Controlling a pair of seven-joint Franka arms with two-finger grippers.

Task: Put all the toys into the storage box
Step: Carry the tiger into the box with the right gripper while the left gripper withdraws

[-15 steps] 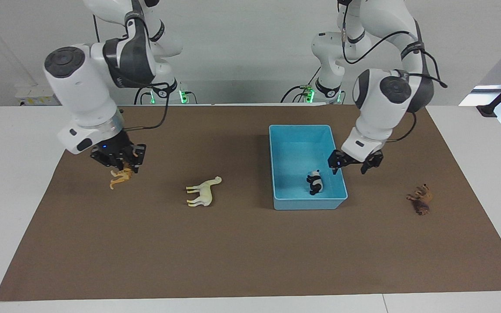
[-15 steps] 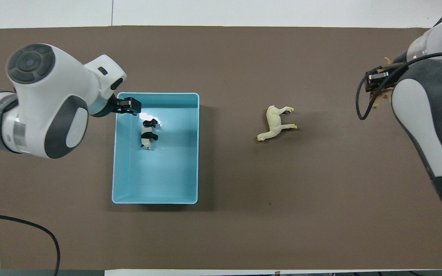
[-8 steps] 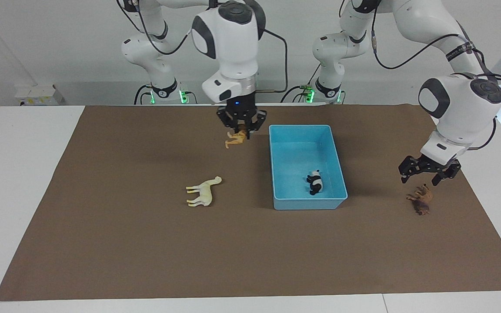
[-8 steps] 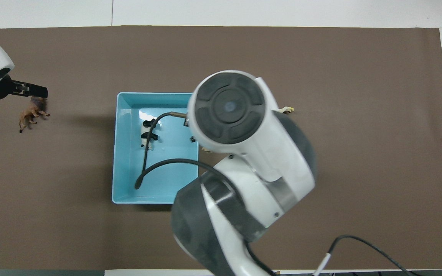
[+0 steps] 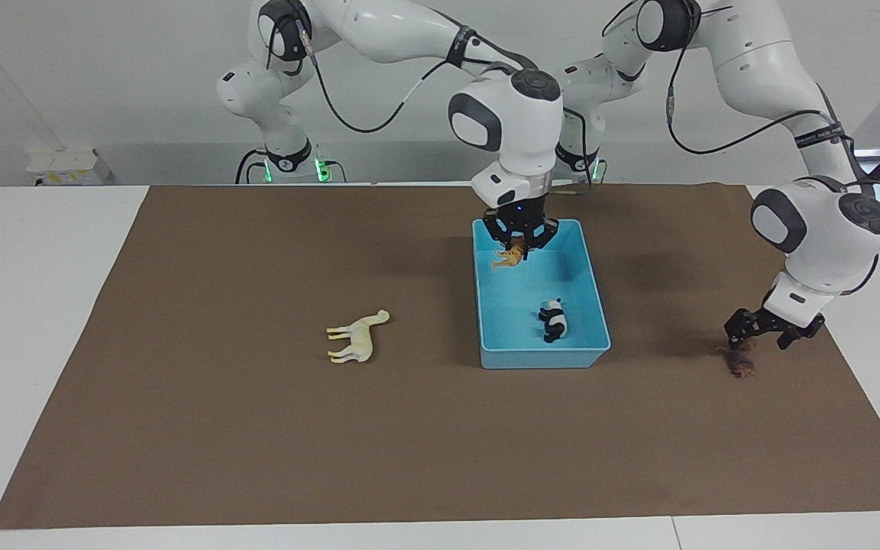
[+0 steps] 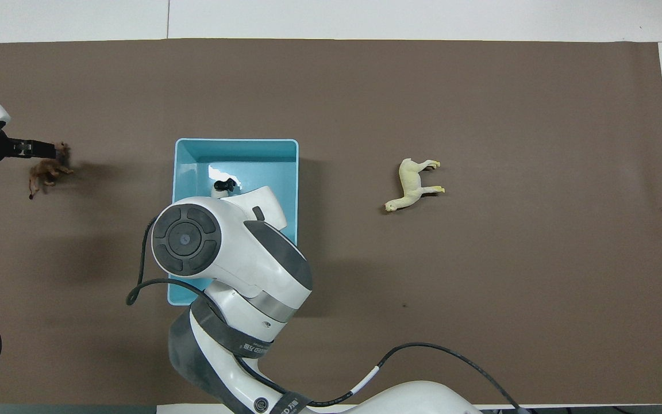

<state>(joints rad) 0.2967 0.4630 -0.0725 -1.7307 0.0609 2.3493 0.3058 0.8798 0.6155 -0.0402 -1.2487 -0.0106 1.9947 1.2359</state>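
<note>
Orange cat clamped in right hand over box; left hand apart.

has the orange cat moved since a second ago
Yes. The orange cat, held in the right hand, has travelled from the right arm's end of the table, past the cream horse, to over the blue storage box.

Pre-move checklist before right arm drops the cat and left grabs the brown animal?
1. Right gripper shut on orange cat: ok.
2. Cat over the blue box, inside its rim: ok.
3. Drop spot clear of the panda, which lies in the box's part farther from the robots: ok.
4. Left gripper above the brown animal, fingers open: ok.
5. Brown animal between the fingers: cannot tell.
6. Cream horse on the mat, outside the box: ok.
</note>
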